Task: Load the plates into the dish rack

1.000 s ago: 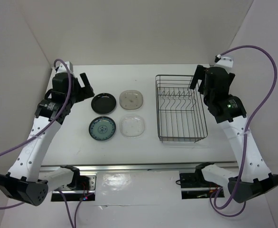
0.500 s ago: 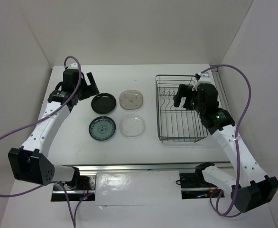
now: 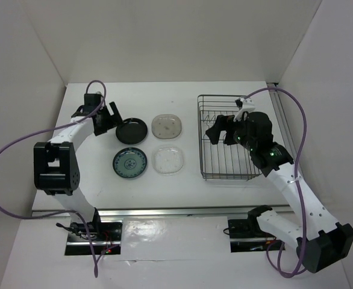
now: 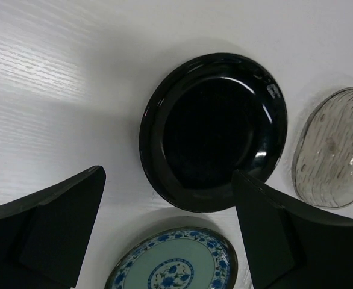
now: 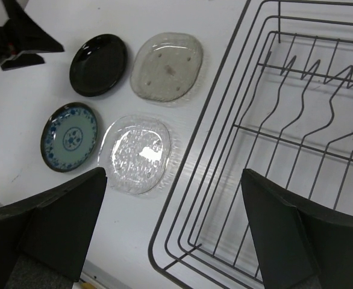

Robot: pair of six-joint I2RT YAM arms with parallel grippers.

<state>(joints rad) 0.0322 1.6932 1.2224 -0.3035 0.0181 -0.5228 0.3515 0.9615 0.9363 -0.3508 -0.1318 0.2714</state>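
Observation:
Four plates lie flat on the white table left of the dish rack (image 3: pixel 199 133): black (image 3: pixel 131 130), beige (image 3: pixel 167 126), teal patterned (image 3: pixel 129 163) and clear glass (image 3: pixel 168 160). My left gripper (image 3: pixel 107 115) is open and empty, just left of the black plate. In the left wrist view its fingers straddle the black plate's (image 4: pixel 215 129) near rim, with the teal plate (image 4: pixel 173 262) below. My right gripper (image 3: pixel 221 131) is open and empty above the rack's left part. The right wrist view shows the rack (image 5: pixel 202 120) empty and the clear plate (image 5: pixel 135 153).
The rack's upright wire dividers (image 5: pixel 309 72) stand along its far side. The white enclosure walls rise close behind and beside the table. The beige plate (image 4: pixel 333 147) lies just right of the black one. Purple cables loop beside both arms.
My left gripper has dropped lower and closer to the black plate's left edge. My right gripper has swung left from the rack's right side to over its left part.

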